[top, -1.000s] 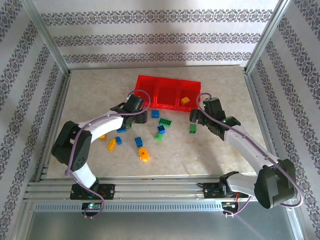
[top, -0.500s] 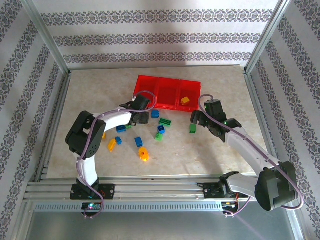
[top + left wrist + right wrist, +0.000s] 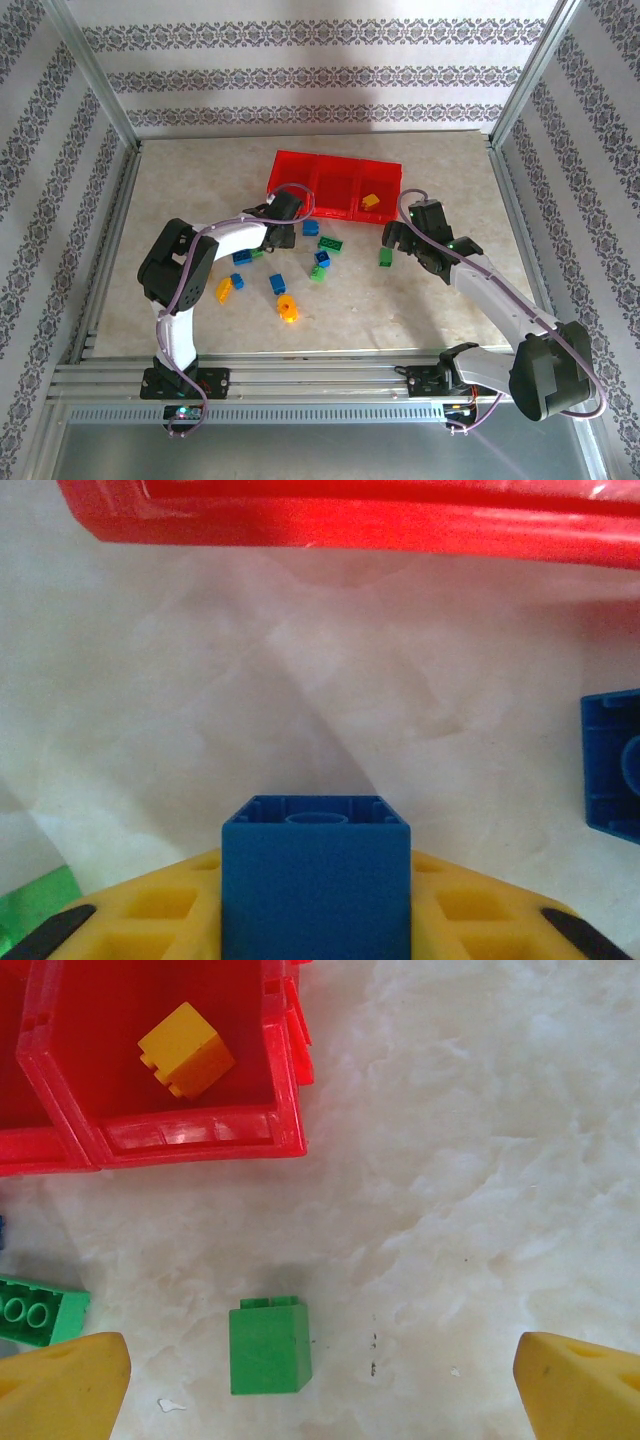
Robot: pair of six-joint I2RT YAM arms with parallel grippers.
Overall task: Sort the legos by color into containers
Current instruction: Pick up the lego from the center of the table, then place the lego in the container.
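The red tray [image 3: 190, 1130] was glossy, translucent plastic. The blue brick [image 3: 316, 890] and green brick [image 3: 268, 1345] were smooth plastic with a slight sheen. The tabletop [image 3: 480, 1160] looked marble-patterned, smooth, matt. The right gripper [image 3: 320, 1385] fingers [image 3: 70, 1385] were matt yellow plastic. The front rails [image 3: 300, 375] were ribbed bare metal.

Blue brick [image 3: 316, 880] sits tight between yellow fingers [image 3: 150, 915] at bottom centre, red tray [image 3: 350, 525] wall across the top, second blue brick [image 3: 612, 765] cut off at right edge, green piece [image 3: 35, 910] lower left, pale marbled table [image 3: 250, 680]

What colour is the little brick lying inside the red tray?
Yellow-orange. The brick shows best in the right wrist view, lying in the tray's end compartment.
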